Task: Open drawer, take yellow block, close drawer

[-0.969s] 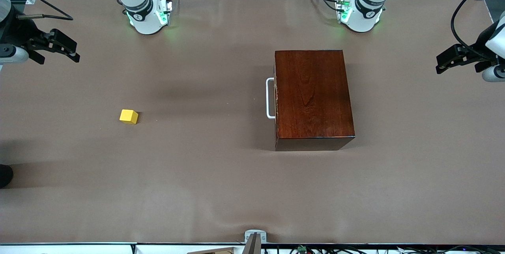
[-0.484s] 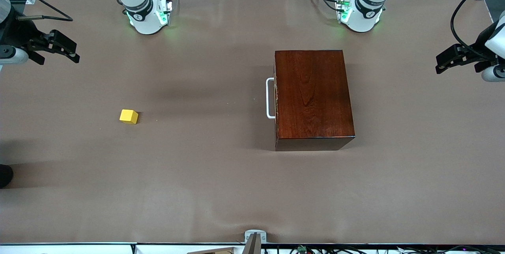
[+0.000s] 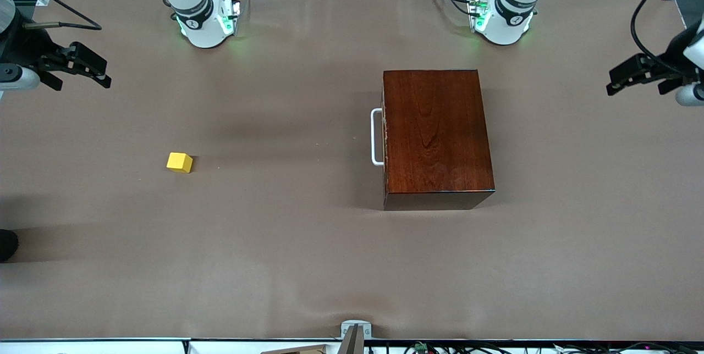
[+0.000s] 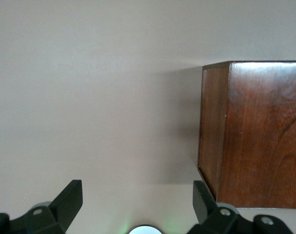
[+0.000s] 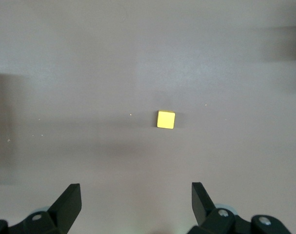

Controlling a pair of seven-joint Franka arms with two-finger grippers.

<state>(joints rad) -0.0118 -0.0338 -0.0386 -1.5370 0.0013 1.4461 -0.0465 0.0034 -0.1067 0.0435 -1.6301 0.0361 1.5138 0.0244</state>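
The dark reddish-brown wooden box (image 3: 436, 137) stands toward the left arm's end of the table. Its drawer is shut, and the white bar handle (image 3: 375, 137) faces the right arm's end. The box also shows in the left wrist view (image 4: 255, 131). The yellow block (image 3: 179, 162) lies on the bare table toward the right arm's end; it also shows in the right wrist view (image 5: 166, 119). My left gripper (image 3: 638, 76) is open and empty, up over the table's edge at the left arm's end. My right gripper (image 3: 82, 65) is open and empty, up over the right arm's end.
The brown cloth-covered table (image 3: 275, 244) holds only the box and the block. Both arm bases (image 3: 206, 18) stand along the edge farthest from the front camera. A small metal bracket (image 3: 355, 332) sits at the nearest edge.
My left gripper has moved slightly sideways at the left arm's end of the table. The right gripper, the box and the block have not moved.
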